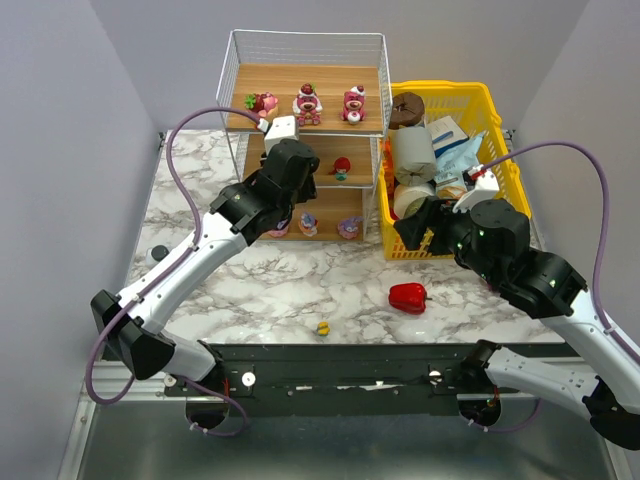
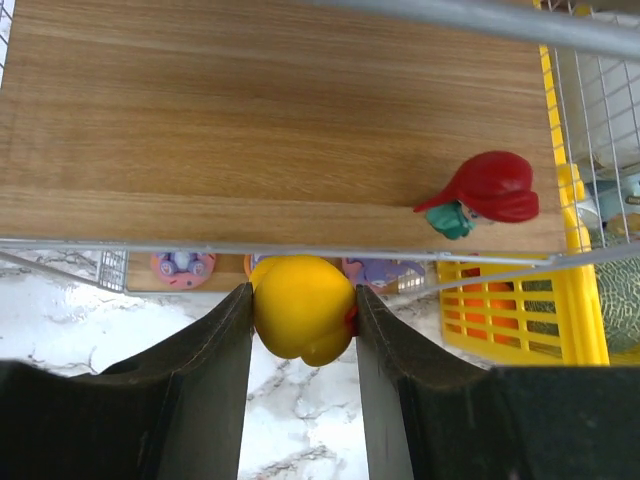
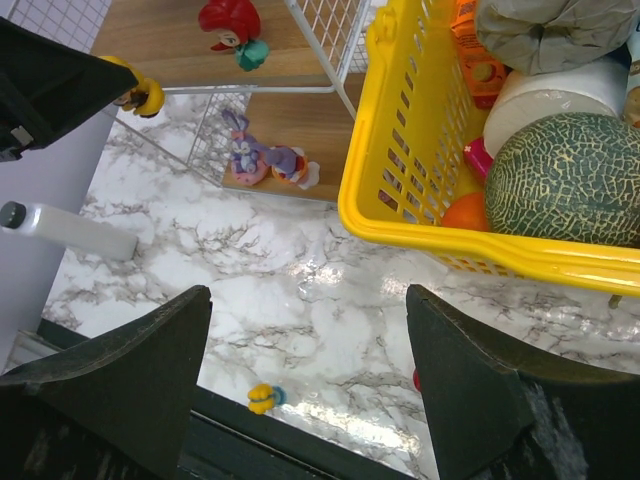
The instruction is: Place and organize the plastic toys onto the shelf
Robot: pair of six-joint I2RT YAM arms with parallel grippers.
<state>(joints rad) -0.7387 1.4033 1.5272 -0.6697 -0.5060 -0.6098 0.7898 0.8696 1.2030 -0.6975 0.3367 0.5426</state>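
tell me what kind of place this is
Likely a robot lab bench, not a home: plain grey walls box in a marble-patterned table, two arms are bolted at its near edge, and toy figurines sit on a wire shelf.

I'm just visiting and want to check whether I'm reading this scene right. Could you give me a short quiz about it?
1. True or false: the right gripper holds a toy.
2. What does the left gripper clamp at the front of the shelf?
3. How many pink figurines stand on the shelf's top board? A two, B three, C five.
Key: 1 false, its jaws are open and empty. 2 a yellow toy figurine. 3 B.
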